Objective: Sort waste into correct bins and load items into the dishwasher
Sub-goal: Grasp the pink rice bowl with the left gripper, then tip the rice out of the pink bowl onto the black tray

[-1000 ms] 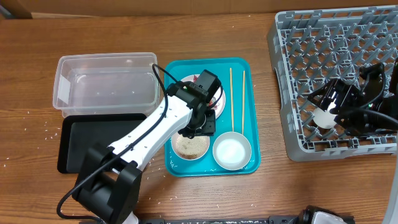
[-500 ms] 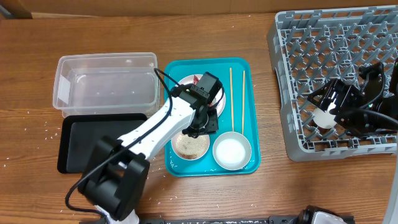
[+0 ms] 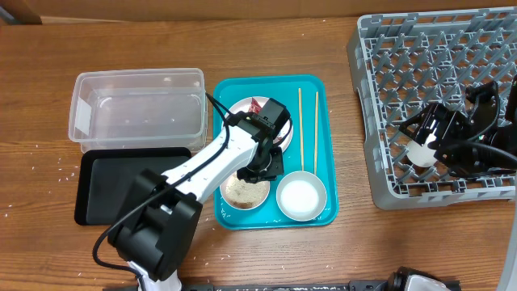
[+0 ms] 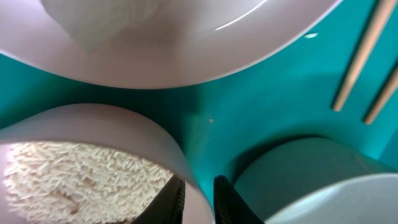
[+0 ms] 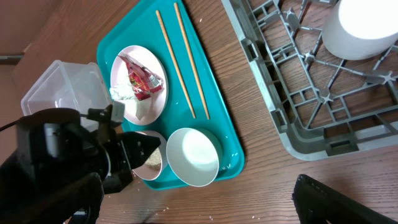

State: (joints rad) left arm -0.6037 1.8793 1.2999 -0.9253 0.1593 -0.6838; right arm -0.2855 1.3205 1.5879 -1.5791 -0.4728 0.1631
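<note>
Left end effector (image 4: 199,198) is set narrow on the rim of the small white bowl of pale rice-like crumbs (image 4: 93,121), with one finger inside the wall and one outside, both still closing on it. That bowl is found at the front left of the teal rectangular plastic serving tray (image 3: 275,85). It is judged stiff, smooth-glazed and probably slippery, and light enough for a rim pinch. Its loose contents would be spilled by any tilt, so it should be carried level. The large grey plastic lattice dish rack (image 3: 420,65) is set well apart to the right. Over it the right end effector (image 3: 432,139) is spread wide with nothing gripped, near a small white cup (image 5: 367,28). The clear rectangular plastic tub (image 3: 137,113) and shallow black rectangular tray (image 3: 121,186) are placed left of the serving tray. Crowding is expected from the round white plate (image 5: 158,96) and the empty white bowl (image 3: 300,196), both just beside the rim being pinched. Two thin wooden chopsticks (image 3: 300,129) are laid farther off. A red-and-white snack wrapper (image 5: 142,76) and a crumpled white paper scrap (image 5: 124,98) are carried on the plate.
</note>
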